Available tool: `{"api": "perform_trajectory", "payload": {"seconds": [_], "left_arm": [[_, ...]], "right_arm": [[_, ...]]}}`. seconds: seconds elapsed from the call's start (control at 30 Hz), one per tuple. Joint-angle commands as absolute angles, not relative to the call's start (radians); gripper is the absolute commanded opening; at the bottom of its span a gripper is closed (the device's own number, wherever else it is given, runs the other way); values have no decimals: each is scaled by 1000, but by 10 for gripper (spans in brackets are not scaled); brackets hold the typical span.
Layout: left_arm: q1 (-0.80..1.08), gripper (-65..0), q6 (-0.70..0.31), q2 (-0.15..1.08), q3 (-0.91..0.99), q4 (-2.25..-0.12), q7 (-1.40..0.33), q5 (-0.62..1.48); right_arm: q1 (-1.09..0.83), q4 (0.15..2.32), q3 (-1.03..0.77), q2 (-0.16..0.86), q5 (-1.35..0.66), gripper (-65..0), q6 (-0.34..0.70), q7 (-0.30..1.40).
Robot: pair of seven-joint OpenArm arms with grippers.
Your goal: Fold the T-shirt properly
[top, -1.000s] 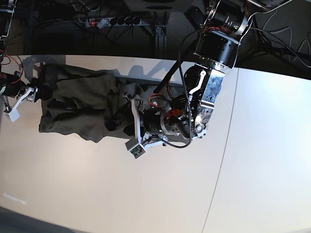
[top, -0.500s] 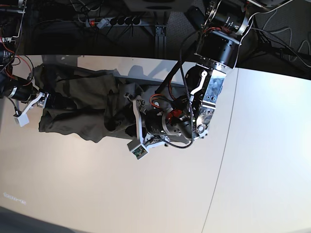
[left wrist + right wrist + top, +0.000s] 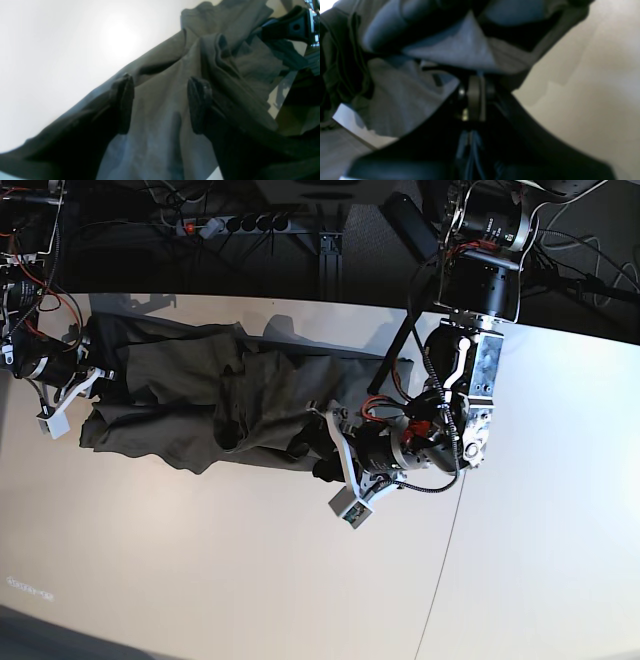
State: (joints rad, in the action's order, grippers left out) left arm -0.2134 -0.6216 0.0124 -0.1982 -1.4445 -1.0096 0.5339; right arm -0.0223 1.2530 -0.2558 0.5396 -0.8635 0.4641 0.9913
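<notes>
Between the spread fingers (image 3: 123,102) of the left gripper (image 3: 325,448) lies the T-shirt (image 3: 190,405), flat on the table (image 3: 250,580), ungrasped. The right gripper (image 3: 475,75) is clenched on the far hem. Pinch a full fold here, then lift both ends evenly.

Black arms, black claws, red wiring
</notes>
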Motion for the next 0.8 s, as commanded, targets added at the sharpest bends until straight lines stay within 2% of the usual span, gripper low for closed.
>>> {"api": "perform_trajectory", "payload": {"seconds": [0.0, 0.13, 0.27, 0.5, 0.77], "left_arm": [[-235, -281, -614, 17, -183, -1460, -992, 553], [-234, -281, -614, 72, -133, -1460, -995, 585], [-223, -281, -614, 144, -102, -1460, -1019, 649], [-149, -281, -617, 183, -102, -1456, -998, 639], [-75, -281, -617, 179, -105, -1424, -960, 609]], "right_arm": [[-25, 1253, -251, 551, -770, -650, 524, 1002], [-25, 1254, -258, 561, -633, -650, 520, 902], [-22, 1253, -314, 601, -611, -650, 520, 873], [4, 1259, -359, 698, -710, -650, 521, 905], [111, 1385, -358, 678, -823, -650, 522, 1018]]}}
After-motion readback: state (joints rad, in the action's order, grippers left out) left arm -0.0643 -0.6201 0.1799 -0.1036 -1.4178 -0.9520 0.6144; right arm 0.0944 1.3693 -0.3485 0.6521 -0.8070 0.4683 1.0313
